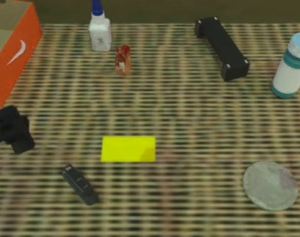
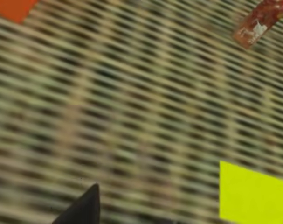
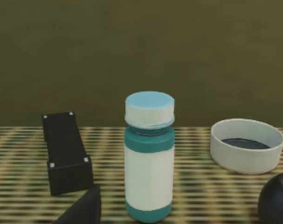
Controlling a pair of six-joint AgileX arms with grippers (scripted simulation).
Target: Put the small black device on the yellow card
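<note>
Left arm at table's left edge, small black device lying free near the yellow card, nothing held.

Woven striped tabletop [image 1: 189, 123]; open orange shoebox [image 1: 14, 54] at far left corner; long black bar with white corner dots [image 1: 222, 47] far right of centre, lying at a slant; white bottle with teal bands and pale blue cap [image 1: 291, 66] upright at right edge, just beside the bar; round grey disc [image 1: 270, 185] near right; flat bright yellow card [image 1: 128, 148] around centre-left, bare. Left gripper [image 1: 14, 131] hovers left of the card, well apart from it, jaws cannot tell. White glue bottle with blue cap [image 1: 99, 30] far, small red-orange packet [image 1: 123, 60] just beside it. Small slim black device [image 1: 79, 184] lies slanted on the table, near the card's near-left corner, not touching. Right gripper not seen from above; jaws cannot tell.
</note>
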